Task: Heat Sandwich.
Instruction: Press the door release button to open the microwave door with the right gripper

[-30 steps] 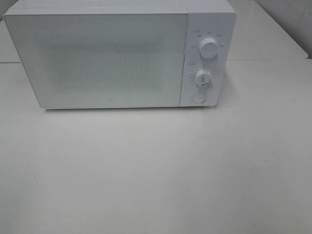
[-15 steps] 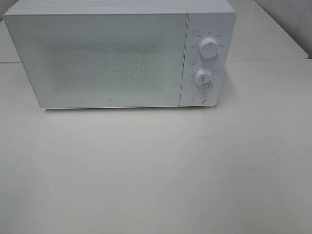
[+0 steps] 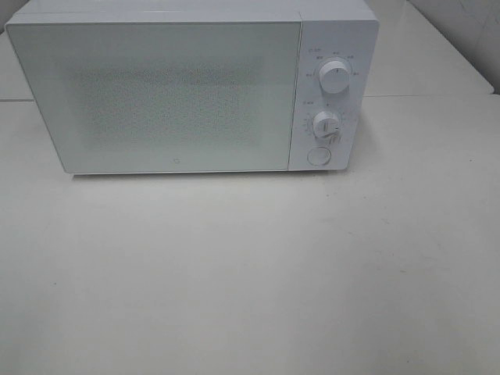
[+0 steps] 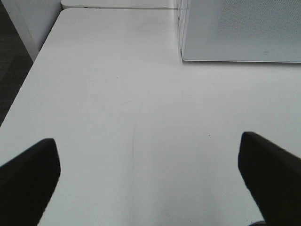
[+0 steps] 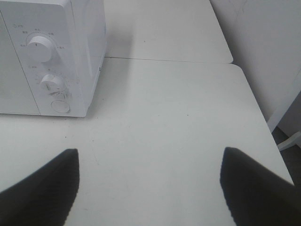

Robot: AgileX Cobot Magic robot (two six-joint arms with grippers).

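Standing at the 12 o'clock end of the white worktop [image 3: 250,273], a white microwave [image 3: 191,86] faces the high camera with its door [image 3: 156,98] shut. The door's speckled pane shows nothing of the inside. The sandwich appears in none of the three views, and whether it sits behind that shut door cannot be told.

At the 3 o'clock side of the door runs the control strip. It carries an upper knob [image 3: 334,76], a lower knob [image 3: 326,125] at 6 o'clock from it, and a round button [image 3: 318,156] just below that. Small printed marks ring both knobs but are too fine to read.

From the microwave's front edge toward 6 o'clock the worktop is a bare stretch of white, with only faint scuffs on it. A seam [image 3: 430,95] runs across the surface toward 3 o'clock of the oven, where a second slab butts against it.

Neither arm shows in the high view. In its own wrist view the left claw [image 4: 148,155] is spread wide. Its dark fingers [image 4: 28,174] stand well apart over bare worktop, with nothing between them. The microwave's near corner [image 4: 183,56] lies well ahead of it. The right claw [image 5: 150,155] is likewise parted and empty, with dark fingers [image 5: 254,183]. It looks toward the control strip, and only bare worktop lies between it and the knobs.
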